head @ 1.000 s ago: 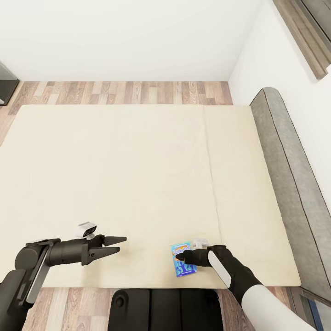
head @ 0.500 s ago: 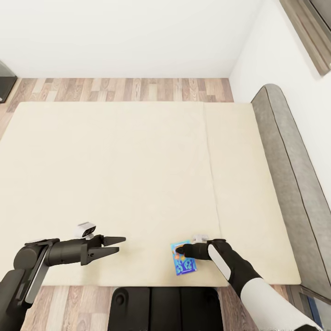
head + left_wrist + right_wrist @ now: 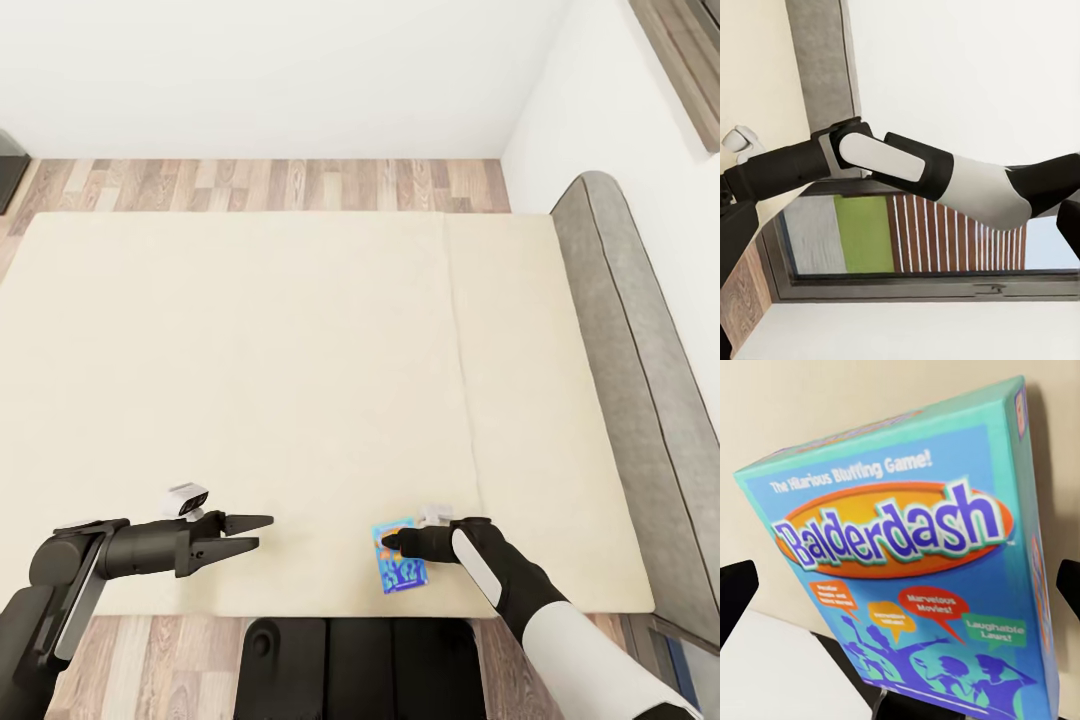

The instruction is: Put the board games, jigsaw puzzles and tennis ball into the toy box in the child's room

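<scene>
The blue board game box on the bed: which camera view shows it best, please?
The right wrist view shows the blue board game box best: its lid is close and the title "Balderdash" is readable. In the head view the box is small, near the bed's front edge, partly covered by the right gripper.

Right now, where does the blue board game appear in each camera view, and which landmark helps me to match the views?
Head view: the blue board game lies near the bed's near edge, under the right gripper.
Right wrist view: the same box, titled Balderdash, spans most of the picture, between the fingertips at both edges.
Left wrist view: the game is not in it.
Shared landmark: the cream bed surface behind the box.
</scene>
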You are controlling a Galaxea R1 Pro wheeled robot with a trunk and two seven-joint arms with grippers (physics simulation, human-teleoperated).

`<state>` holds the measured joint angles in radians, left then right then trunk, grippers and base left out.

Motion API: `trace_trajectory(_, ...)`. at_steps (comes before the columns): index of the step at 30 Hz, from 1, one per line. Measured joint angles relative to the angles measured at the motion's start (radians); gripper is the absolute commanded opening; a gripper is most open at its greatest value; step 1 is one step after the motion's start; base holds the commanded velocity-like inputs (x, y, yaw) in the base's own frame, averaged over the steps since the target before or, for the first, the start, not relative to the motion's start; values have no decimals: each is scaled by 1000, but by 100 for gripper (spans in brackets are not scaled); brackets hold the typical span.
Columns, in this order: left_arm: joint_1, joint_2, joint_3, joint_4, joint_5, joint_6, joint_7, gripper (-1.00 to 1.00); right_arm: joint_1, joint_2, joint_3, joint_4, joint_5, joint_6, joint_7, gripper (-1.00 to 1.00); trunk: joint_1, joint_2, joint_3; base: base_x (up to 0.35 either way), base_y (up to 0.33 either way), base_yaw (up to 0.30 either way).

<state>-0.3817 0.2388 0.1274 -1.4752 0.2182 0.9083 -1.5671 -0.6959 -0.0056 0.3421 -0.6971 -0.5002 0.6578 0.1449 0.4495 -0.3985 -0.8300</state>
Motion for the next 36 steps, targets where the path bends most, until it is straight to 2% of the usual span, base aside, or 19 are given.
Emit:
trace_trajectory(10,0,0,0,0,0,0,0,100,0,0,0,0,1,0,0,100,0,0,-12,0,0,0)
trace_trajectory(36,0,-1,0,1,0,1,0,100,0,0,0,0,7,1,0,100,0,0,-14,0,38,0)
